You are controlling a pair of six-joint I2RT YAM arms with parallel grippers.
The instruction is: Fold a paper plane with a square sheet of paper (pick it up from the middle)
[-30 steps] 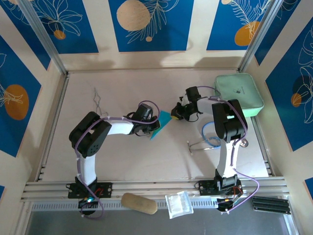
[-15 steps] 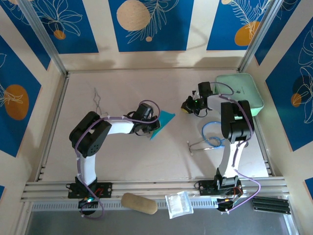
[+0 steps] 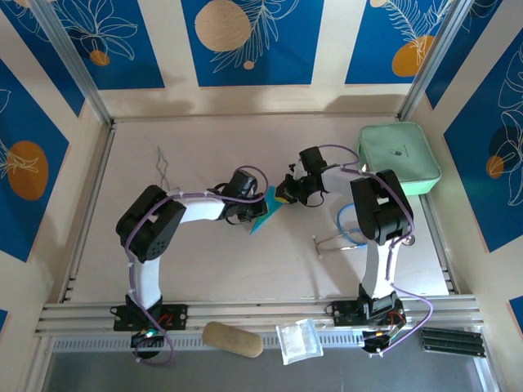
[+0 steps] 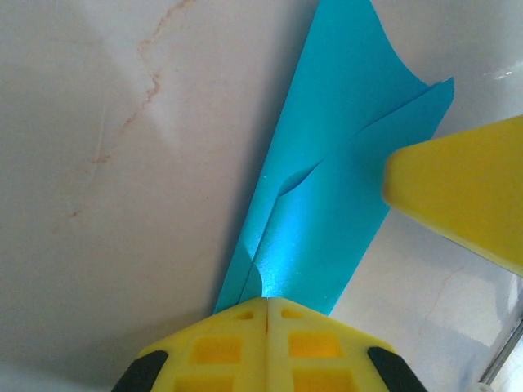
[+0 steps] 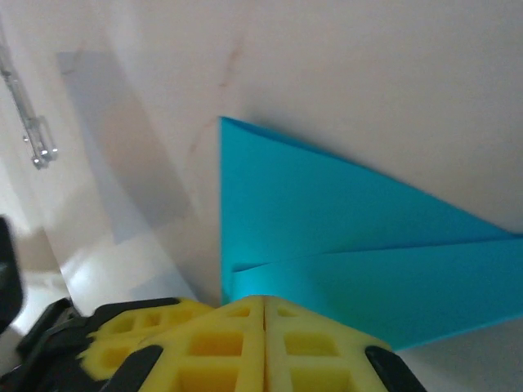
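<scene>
Paper sheet (image 4: 327,204) is looking thin and floppy; seen from the left wrist, left gripper (image 4: 267,300) is pinching its 6 o'clock tip, right gripper (image 5: 263,300) is just over its 3 o'clock edge.

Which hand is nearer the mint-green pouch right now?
Right. The right hand is at the end of the folded paper nearest the mint-green pouch; the left hand grips the opposite end, farther away.

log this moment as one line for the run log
left gripper: shut on teal paper | right gripper: shut, tip at paper's other end | paper: folded, creased, not yet a dart
</scene>
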